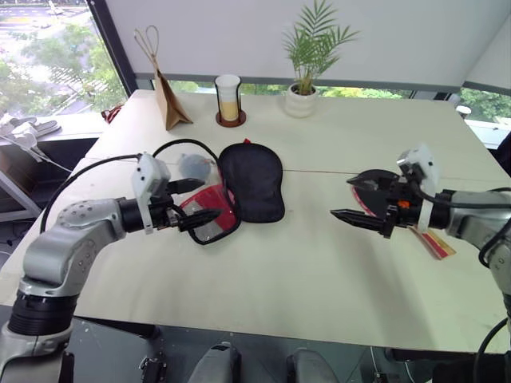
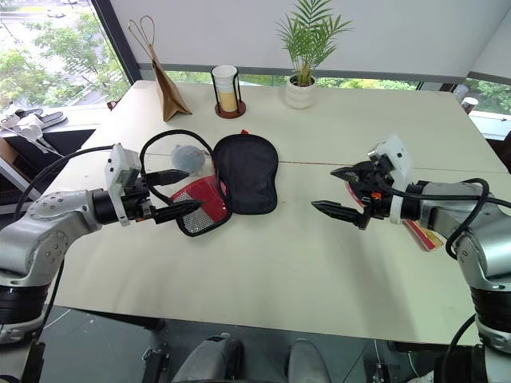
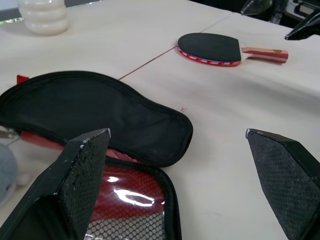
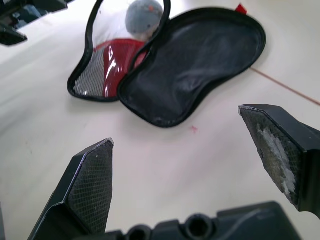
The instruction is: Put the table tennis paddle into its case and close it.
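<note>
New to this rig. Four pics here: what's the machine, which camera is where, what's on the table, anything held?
It is a two-armed humanoid robot. The two wide pictures come from its head camera, looking down over a pale table. The two close-ups come from cameras on each wrist, looking out between that gripper's black fingers. The left gripper and right gripper are both open and hold nothing. On the table lie an unzipped black-and-red paddle case, a table tennis paddle, a grey plush toy, a paper bag, a cup and a potted plant.
</note>
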Action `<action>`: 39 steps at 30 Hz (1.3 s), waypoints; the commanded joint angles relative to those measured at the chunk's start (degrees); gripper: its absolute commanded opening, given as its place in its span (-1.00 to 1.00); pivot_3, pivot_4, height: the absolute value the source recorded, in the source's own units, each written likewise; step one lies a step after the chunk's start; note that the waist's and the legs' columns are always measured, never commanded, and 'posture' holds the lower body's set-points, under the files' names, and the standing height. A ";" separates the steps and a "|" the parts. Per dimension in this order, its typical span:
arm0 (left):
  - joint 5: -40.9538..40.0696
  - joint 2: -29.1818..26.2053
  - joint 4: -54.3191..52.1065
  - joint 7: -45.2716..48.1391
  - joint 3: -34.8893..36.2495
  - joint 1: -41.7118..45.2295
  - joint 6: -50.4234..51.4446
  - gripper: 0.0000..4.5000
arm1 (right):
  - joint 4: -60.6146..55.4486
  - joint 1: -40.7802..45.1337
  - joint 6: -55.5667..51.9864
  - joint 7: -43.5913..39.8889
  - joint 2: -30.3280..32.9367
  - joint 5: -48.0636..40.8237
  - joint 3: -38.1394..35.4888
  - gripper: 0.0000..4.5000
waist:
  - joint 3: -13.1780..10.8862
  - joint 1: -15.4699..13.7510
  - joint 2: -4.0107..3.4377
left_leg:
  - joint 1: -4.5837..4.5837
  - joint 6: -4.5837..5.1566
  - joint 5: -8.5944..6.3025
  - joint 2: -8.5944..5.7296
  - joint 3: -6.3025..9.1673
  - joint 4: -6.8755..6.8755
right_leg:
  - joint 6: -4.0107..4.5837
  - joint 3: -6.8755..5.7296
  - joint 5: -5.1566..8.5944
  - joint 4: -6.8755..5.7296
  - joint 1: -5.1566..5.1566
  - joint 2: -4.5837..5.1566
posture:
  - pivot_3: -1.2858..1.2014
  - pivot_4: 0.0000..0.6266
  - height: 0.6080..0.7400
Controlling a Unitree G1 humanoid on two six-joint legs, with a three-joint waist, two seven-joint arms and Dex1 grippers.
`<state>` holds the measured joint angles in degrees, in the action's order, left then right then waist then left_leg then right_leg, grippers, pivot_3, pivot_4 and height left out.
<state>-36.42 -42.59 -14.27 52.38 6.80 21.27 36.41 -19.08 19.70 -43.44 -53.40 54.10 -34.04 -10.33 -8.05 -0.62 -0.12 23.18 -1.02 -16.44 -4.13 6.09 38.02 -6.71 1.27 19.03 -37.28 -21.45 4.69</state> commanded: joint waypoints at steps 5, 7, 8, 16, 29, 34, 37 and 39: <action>-0.69 -0.65 0.65 1.86 1.82 2.41 -0.87 1.00 | -3.17 -0.55 -0.29 0.46 0.50 -0.82 -1.65 0.98 | 0.00 0.03 0.00 | 0.00 0.00 0.00 0.00 0.00 0.00 | 0.00 0.00 0.00 -0.01 -0.01 0.00 | 0.03 -0.52 1.00; -0.61 -0.48 0.91 2.17 1.69 2.90 -0.87 1.00 | -3.34 -1.17 0.00 1.02 0.18 -0.37 -1.76 0.98 | 0.00 0.01 0.00 | 0.00 0.00 0.00 0.00 0.00 0.00 | 0.00 0.00 0.00 0.00 0.00 0.00 | 0.03 -0.52 1.00; -0.34 -0.44 1.05 2.22 1.55 3.01 -1.00 1.00 | -3.46 -1.39 0.00 1.32 0.04 -0.33 -1.85 0.98 | 0.00 0.01 0.00 | 0.00 0.00 0.00 0.00 0.00 0.00 | 0.00 0.00 0.00 0.00 0.00 0.00 | 0.03 -0.52 1.00; 1.04 0.02 2.38 3.12 0.37 3.97 -1.67 1.00 | -3.17 -1.97 -0.95 3.18 -0.69 -0.69 -1.23 0.98 | 0.00 0.03 0.00 | 0.00 0.00 0.00 0.00 0.00 0.00 | 0.00 0.00 0.00 -0.01 0.00 -0.01 | 0.03 -0.52 1.00; 2.22 0.02 5.28 4.45 -0.51 5.78 -2.91 1.00 | 1.64 6.66 -6.56 7.09 -4.34 1.11 6.25 0.98 | -0.01 0.40 -0.01 | 0.00 0.00 0.00 0.00 0.00 0.00 | 0.00 0.00 0.00 -0.03 -0.02 -0.01 | 0.03 -0.52 1.00; 3.56 -0.05 7.24 5.02 -0.86 6.54 -4.22 1.00 | 10.10 16.57 -10.57 11.73 -11.81 5.63 14.87 0.98 | -0.01 1.33 -0.01 | 0.00 -0.04 0.02 0.00 0.00 0.00 | 0.00 -0.01 0.00 -0.08 -0.06 -0.02 | 0.03 -0.52 1.00; 4.18 -0.06 7.78 5.04 -0.74 6.85 -4.72 1.00 | 17.00 21.58 -10.57 13.42 -17.57 9.00 19.44 0.98 | -0.01 1.65 -0.01 | 0.05 -0.05 0.03 0.00 0.00 -0.02 | 0.00 -0.01 0.00 -0.10 -0.16 -0.02 | 0.03 -0.52 1.00; 4.19 -0.21 7.33 5.04 -0.58 6.49 -4.79 1.00 | 24.83 24.38 -7.70 14.16 -22.17 12.50 22.79 0.98 | 0.00 1.78 0.00 | 0.12 -0.06 0.04 0.00 0.00 -0.03 | 0.00 -0.01 0.00 -0.26 -0.32 -0.02 | 0.03 -0.52 1.00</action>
<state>-32.55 -42.26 -5.74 57.28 5.34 27.41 32.75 2.37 42.54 -53.28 -39.90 33.39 -23.92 10.93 -8.05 1.15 -0.11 23.30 -1.08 -16.40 -4.13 6.09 37.99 -6.71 1.26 19.03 -37.59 -21.79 4.66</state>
